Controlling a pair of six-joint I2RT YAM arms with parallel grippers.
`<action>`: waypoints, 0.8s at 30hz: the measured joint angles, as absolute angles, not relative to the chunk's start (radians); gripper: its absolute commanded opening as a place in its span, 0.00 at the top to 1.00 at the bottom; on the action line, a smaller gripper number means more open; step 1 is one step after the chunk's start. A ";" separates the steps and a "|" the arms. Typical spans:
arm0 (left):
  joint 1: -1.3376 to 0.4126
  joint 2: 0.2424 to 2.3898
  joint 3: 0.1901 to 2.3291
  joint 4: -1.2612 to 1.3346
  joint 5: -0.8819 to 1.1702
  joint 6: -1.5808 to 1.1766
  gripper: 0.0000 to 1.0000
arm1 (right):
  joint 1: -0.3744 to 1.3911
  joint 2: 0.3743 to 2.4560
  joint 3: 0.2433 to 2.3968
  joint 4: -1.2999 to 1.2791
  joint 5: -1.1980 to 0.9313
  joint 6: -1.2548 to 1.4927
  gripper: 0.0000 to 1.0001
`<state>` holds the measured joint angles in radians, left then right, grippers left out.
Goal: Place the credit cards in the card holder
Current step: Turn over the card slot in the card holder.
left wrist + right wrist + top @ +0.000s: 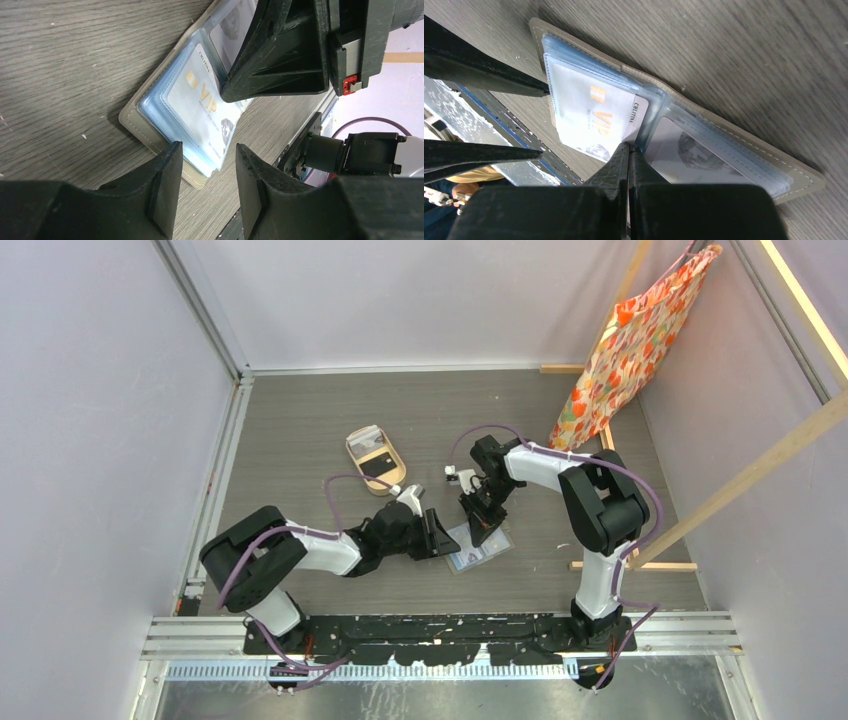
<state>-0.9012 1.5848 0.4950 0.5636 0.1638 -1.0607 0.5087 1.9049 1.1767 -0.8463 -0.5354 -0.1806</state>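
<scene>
From above, the grey-brown fold-over card holder (478, 552) lies open on the grey wooden table (300, 420), between my left gripper (442, 538) and my right gripper (486, 530). In the left wrist view, my left fingers are spread at the holder's edge, and a white VIP card (200, 100) sits in a clear sleeve. In the right wrist view, my right fingers are pressed together, their tips at this card's corner.

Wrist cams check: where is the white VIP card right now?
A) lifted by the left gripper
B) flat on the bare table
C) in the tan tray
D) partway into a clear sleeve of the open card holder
D: the VIP card sits in a clear sleeve of the open card holder, one end uncovered at the shut right gripper.
</scene>
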 measured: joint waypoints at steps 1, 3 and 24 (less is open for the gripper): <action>-0.901 1.587 0.495 0.564 0.164 -1.062 0.55 | 0.509 1.905 1.177 -0.846 -0.535 -0.181 0.98; -0.901 1.590 0.495 0.565 0.164 -1.063 0.56 | 0.509 1.905 1.177 -0.846 -0.535 -0.181 0.98; -0.902 1.575 0.495 0.587 0.149 -1.067 0.60 | 0.509 1.905 1.177 -0.846 -0.535 -0.181 0.98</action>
